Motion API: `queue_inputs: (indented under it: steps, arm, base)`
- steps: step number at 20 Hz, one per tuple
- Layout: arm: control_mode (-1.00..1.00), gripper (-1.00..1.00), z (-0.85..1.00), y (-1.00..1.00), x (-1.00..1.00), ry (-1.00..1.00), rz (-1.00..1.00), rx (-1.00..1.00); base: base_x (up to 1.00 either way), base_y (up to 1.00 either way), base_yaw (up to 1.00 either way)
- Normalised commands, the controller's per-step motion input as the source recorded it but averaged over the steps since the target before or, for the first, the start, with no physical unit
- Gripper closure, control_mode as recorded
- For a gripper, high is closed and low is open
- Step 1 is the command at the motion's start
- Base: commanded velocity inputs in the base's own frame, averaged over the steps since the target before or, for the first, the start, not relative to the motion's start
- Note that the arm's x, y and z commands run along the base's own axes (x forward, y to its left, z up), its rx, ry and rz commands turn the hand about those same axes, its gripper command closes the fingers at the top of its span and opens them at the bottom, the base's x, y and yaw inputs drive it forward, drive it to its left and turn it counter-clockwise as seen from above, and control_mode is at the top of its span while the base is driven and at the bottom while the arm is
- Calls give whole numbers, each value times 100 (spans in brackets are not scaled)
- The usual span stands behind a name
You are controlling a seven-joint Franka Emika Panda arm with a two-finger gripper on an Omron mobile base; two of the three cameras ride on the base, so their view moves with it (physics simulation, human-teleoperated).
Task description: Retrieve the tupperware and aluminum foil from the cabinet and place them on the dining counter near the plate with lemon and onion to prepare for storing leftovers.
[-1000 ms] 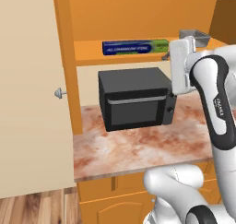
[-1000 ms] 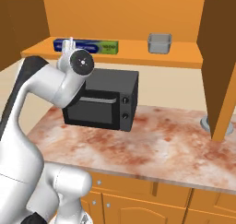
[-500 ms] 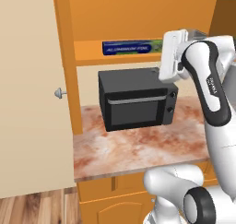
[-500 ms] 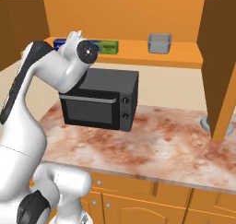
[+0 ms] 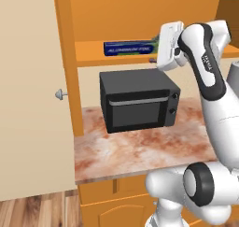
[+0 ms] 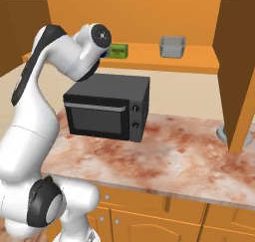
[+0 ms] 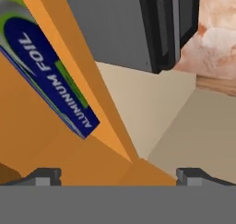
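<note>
Two task items sit on the cabinet (image 5: 140, 16) shelf: one aluminum foil (image 5: 128, 48) box lying lengthwise near the shelf's front edge, and one tupperware (image 6: 173, 46) well apart from it toward the other end. You see one black microwave (image 6: 107, 108) on the marbled wall counter (image 6: 169, 156) directly beneath the shelf, with bare stone in front of and beside it. One open cabinet door (image 5: 32, 95) hangs past the counter's end in the left base view, and another door's edge (image 6: 241, 71) hangs over the counter in the right base view. Your gripper (image 7: 118, 174) has its fingertips (image 7: 44, 176) spread fully wide, holding nothing, just before the shelf edge, near the foil box's end.
</note>
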Motion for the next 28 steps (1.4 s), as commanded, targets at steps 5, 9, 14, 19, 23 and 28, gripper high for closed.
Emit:
queue_inputs:
  steps: [5, 9, 14, 19, 23, 28]
  arm:
    - [-100, -100, 0, 0, 54, 13, 0, 0]
    - [-100, -100, 0, 0, 58, 8, 0, 0]
    - [-100, -100, 0, 0, 58, 7, 0, 0]
    - [-100, -100, 0, 0, 57, 5, 0, 0]
    - [-100, -100, -1, 0, 58, 5, 0, 0]
    - [-100, -100, -10, 0, 53, 5, 0, 0]
  base:
    - [0, 0, 0]
    - [0, 0, 0]
    - [0, 0, 0]
    - [0, 0, 0]
    - [0, 0, 0]
    - [0, 0, 0]
